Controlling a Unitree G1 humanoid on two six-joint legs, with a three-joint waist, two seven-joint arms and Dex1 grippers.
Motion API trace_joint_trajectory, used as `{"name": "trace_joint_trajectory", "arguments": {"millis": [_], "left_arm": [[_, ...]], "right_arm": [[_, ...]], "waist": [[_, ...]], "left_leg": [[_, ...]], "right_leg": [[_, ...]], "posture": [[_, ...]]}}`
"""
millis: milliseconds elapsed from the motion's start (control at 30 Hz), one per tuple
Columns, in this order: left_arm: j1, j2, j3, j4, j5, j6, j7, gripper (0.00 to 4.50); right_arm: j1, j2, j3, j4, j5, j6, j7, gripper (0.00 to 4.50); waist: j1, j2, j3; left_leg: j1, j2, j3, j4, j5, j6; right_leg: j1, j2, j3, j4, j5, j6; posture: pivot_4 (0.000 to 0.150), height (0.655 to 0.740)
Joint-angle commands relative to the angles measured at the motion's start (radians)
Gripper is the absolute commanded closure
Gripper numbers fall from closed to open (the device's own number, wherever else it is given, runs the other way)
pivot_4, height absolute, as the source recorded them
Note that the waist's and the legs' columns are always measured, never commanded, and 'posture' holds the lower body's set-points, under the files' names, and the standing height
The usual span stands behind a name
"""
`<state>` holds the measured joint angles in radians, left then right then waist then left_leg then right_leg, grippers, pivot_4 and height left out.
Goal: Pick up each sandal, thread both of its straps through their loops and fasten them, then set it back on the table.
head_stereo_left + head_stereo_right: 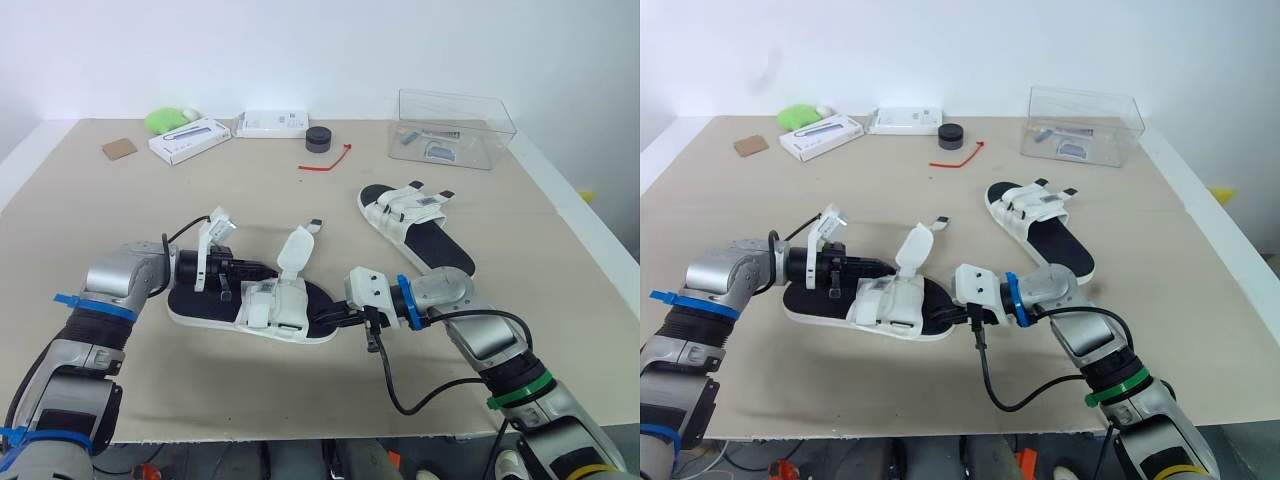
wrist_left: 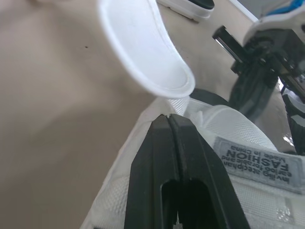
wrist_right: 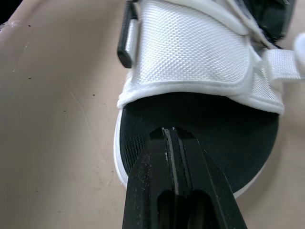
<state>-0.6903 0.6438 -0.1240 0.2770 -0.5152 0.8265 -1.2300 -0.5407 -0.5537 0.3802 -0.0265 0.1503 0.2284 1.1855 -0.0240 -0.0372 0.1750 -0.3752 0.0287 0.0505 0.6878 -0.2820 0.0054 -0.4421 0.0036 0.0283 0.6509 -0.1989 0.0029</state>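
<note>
The near sandal (image 1: 250,308) is at the threading step, its strap (image 1: 296,250) standing loose, and the left gripper (image 1: 268,270) and right gripper (image 1: 325,322), both pressed together at it, likely must open first to pinch that strap.

Both arms wear rounded silver-grey shells over black jointed sections. The left arm (image 1: 120,285) carries blue tape bands (image 1: 82,304). The right arm (image 1: 470,320) has a blue band (image 1: 403,301) at the wrist, a green band (image 1: 517,391) further back and a yellow band (image 1: 590,470) beyond that. A white blocky housing (image 1: 368,288) sits on each wrist, and a black cable (image 1: 400,395) loops loose from the right one. The left tool (image 1: 268,268) and right tool (image 1: 323,322) each end in two slim, tapered black fingers (image 3: 143,191) with a slot cut near the base.
</note>
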Motion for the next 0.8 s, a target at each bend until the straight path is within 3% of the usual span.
{"name": "trace_joint_trajectory", "arguments": {"millis": [33,500,600,800], "left_arm": [[0.023,0.021,0.030,-0.086,-0.039,0.048,-0.012,4.44],[-0.010,0.022,0.135,-0.090,-0.083,0.080,0.062,4.44],[-0.066,0.041,0.189,-0.029,-0.116,0.149,0.075,3.64],[-0.123,-0.033,0.237,0.129,-0.100,0.166,0.175,0.77]], "right_arm": [[-0.030,0.004,-0.035,0.024,-0.006,-0.024,-0.016,4.50],[-0.015,0.010,-0.019,0.020,-0.008,-0.038,-0.013,4.50],[-0.007,0.004,-0.022,0.013,-0.007,-0.039,-0.011,4.50],[-0.006,0.005,-0.019,0.012,-0.009,-0.041,-0.010,4.50]], "waist": [[0.001,0.000,0.000],[0.001,0.000,0.000],[0.001,0.000,0.000],[0.001,0.000,0.000]], "left_leg": [[0.000,0.000,0.000,0.000,0.000,0.000],[0.000,0.000,0.000,0.000,0.000,0.000],[0.000,0.000,0.000,0.000,0.000,0.000],[0.000,-0.001,0.000,0.000,0.000,0.000]], "right_leg": [[0.000,0.000,0.000,0.000,0.000,0.000],[0.000,0.000,0.000,0.000,0.000,0.000],[0.000,0.000,-0.001,0.000,0.000,0.000],[0.000,-0.001,-0.001,0.000,0.000,-0.001]], "posture": [[0.150,0.7400],[0.150,0.7400],[0.150,0.7400],[0.150,0.7400]]}}
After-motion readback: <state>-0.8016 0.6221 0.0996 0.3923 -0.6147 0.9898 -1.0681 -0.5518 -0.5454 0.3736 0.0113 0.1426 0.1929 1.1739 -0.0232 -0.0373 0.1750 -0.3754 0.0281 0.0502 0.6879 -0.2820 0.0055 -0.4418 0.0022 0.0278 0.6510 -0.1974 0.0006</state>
